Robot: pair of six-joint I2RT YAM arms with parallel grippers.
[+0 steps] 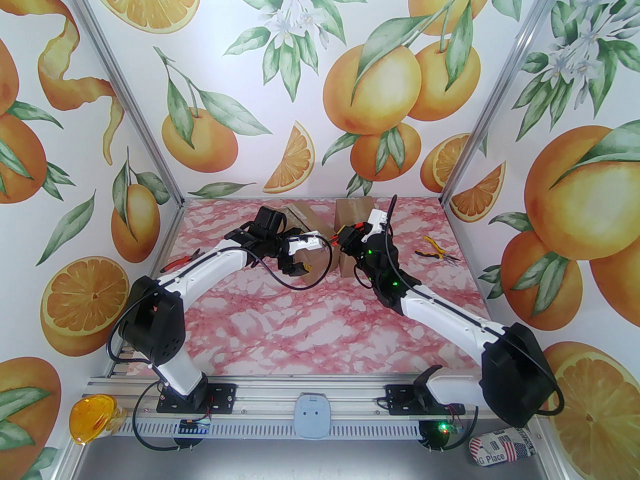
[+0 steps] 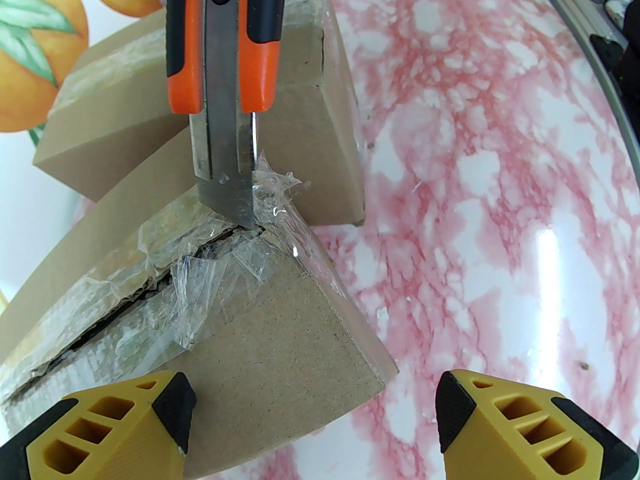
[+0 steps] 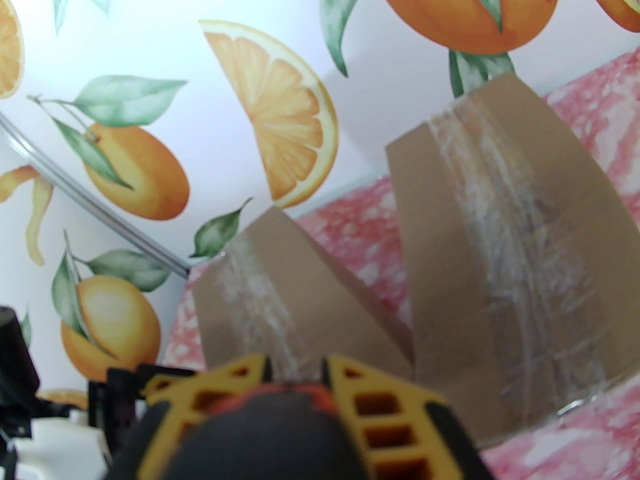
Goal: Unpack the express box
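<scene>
your right end effector clamps the knife, its tip in the taped seam of the box, toward twelve o'clock on the desk. your left end effector hangs wide open, empty. unbraced, the box may slide and the knife skid.

Pink marbled table bears cardboard boxes, yellow pliers, red-handled pliers.

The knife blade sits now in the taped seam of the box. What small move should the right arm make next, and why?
Probably draw the knife a little further, through the crumpled tape at the box edge. The rest of the visible seam looks already slit, but this tape seems to bridge the flaps there, and the left pincer is open nearby, ready for them.
</scene>
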